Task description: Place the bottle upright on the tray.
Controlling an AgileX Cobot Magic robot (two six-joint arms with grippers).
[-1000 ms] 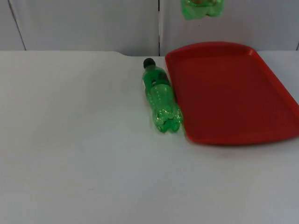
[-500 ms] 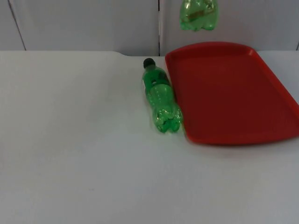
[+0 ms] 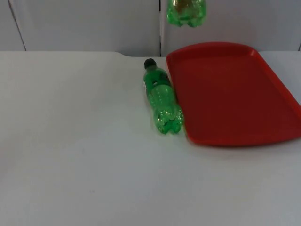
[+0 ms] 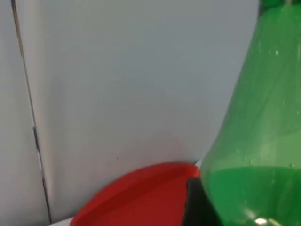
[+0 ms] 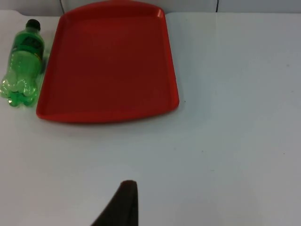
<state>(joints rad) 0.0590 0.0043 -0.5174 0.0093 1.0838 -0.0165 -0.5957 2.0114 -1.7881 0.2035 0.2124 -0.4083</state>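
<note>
White table top (image 3: 84, 155) w/ grey partition wall (image 3: 84, 23) behind. Red plastic tray (image 3: 230, 94) sits at right. One green plastic bottle w/ black cap (image 3: 162, 100) lies on its side just beside tray's left edge. Second green plastic bottle (image 3: 186, 12) hangs in air above tray's far-left corner, grasped by left gripper (image 4: 195, 205). Right gripper (image 5: 123, 202) waits over table; can't tell its state.
</note>
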